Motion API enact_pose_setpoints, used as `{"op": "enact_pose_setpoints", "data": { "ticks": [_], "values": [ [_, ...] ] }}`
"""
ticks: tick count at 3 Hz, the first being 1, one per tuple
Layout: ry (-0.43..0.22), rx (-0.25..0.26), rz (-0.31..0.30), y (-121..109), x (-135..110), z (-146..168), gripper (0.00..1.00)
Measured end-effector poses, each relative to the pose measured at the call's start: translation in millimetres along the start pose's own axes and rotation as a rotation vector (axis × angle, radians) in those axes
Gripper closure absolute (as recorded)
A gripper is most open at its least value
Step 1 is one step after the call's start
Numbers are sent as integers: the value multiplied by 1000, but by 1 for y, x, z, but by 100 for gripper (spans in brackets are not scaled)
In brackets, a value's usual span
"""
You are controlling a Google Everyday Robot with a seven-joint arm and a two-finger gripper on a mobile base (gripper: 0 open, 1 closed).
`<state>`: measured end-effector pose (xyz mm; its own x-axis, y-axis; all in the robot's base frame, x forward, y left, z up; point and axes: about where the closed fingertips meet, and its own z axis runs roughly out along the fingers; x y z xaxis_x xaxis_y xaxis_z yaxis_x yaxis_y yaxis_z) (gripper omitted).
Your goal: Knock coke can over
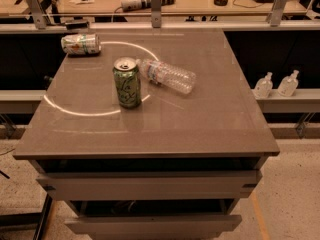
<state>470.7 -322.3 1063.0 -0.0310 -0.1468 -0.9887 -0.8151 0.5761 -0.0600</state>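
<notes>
Grey bench [200,129] with drawers, white ring [75,112] of light reflected on top, cluttered desk [200,1] behind. Gripper and arm out of frame, can't tell the jaws' state. Green can [126,82] upright inside the ring near its front-right arc, long axis vertical, tab up. Clear bottle [166,75] lies just right of it, neck toward the can. Pale can [80,43] on its side at the far-left corner, axis left-right. Can't tell which is the coke
</notes>
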Motion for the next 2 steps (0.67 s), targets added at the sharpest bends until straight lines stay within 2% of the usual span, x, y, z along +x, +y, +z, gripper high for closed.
{"op": "enact_pose_setpoints", "data": {
  "ticks": [1,2],
  "values": [
    [0,0,0,0,0,0,0],
    [18,60,-22,-5,0,0,0]
  ]
}}
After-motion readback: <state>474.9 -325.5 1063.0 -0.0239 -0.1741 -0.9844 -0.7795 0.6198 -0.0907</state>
